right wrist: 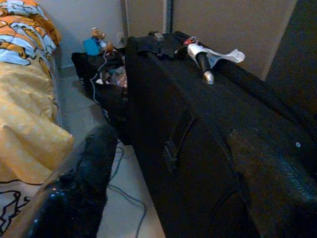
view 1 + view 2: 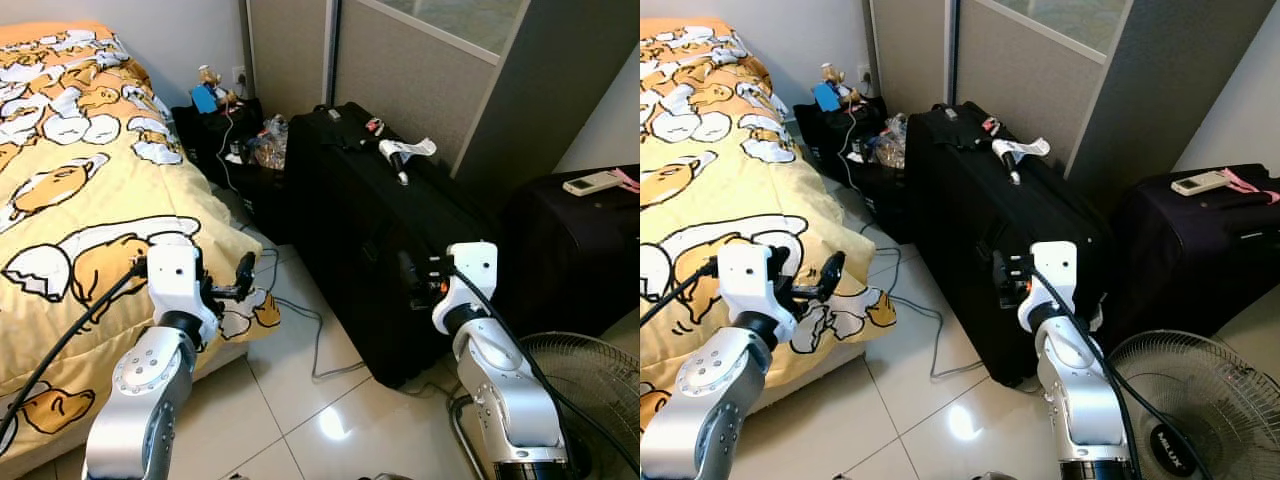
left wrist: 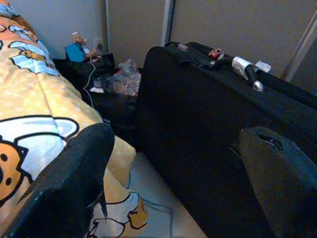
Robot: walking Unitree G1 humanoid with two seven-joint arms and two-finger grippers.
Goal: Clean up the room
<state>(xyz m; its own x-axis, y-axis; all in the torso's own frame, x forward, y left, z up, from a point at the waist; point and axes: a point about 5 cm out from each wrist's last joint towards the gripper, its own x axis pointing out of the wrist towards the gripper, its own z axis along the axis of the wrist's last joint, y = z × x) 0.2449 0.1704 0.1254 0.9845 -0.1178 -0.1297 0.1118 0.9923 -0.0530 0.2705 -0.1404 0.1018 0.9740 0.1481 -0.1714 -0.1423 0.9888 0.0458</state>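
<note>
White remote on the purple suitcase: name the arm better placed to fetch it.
Right. The white remote lies on the purple suitcase at the robot's far right, nearer the open right gripper. The left gripper hovers by the bed, across the black suitcase.

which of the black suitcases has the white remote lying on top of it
The smaller suitcase on the right by the fan carries the remote; the big middle suitcase holds a tagged handle instead.
</note>
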